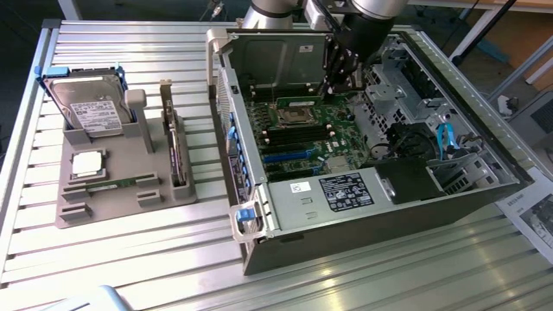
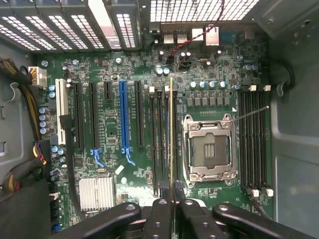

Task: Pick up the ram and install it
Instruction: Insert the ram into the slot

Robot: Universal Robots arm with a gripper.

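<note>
My gripper (image 1: 333,84) reaches down into the open computer case (image 1: 363,194) and is shut on the ram (image 1: 298,102), a thin green stick. In the wrist view the ram (image 2: 172,134) shows edge-on as a narrow line running away from my gripper (image 2: 172,201), clamped between the two black fingers (image 2: 159,214). It hangs above the motherboard (image 2: 124,89), lined up with the black memory slots (image 2: 158,139) beside the empty processor socket (image 2: 207,149). Whether its lower edge touches a slot I cannot tell.
On the exterior view's left a grey holder (image 1: 103,210) carries a hard drive (image 1: 90,107), a silver processor chip (image 1: 88,163), a dark expansion card (image 1: 175,152) and a second green stick (image 1: 112,186). Case walls, a drive cage (image 1: 406,84) and cables (image 1: 445,139) crowd the gripper.
</note>
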